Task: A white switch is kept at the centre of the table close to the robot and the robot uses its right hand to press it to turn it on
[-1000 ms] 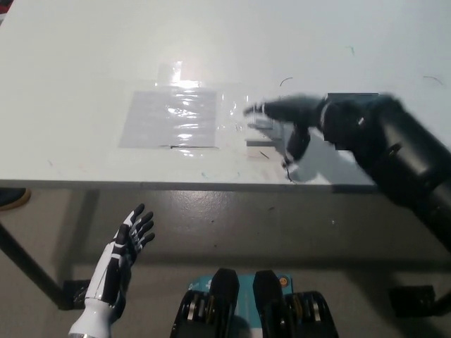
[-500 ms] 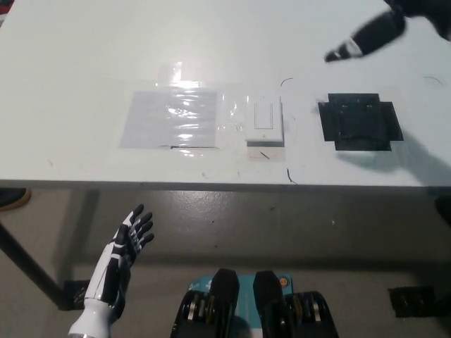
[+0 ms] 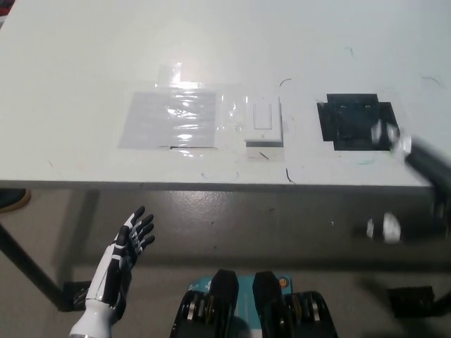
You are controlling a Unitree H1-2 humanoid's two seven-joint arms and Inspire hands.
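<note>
The white switch lies flat on the white table near its front edge, at the middle, with nothing on it. My black right hand is a motion-blurred dark streak at the picture's right edge, over the table's front right corner and well to the right of the switch. The blur hides its shape. My white left hand rests below the table's front edge at the lower left, open, holding nothing.
A shiny patch of clear tape lies left of the switch. A square of black tape lies to its right. Below the table's front edge is the grey floor, and a table leg shows at the lower left.
One second ago my right hand lay over the switch. It then swung up to the far right, and now it has dropped to the right edge, blurred. The left hand has not moved.
</note>
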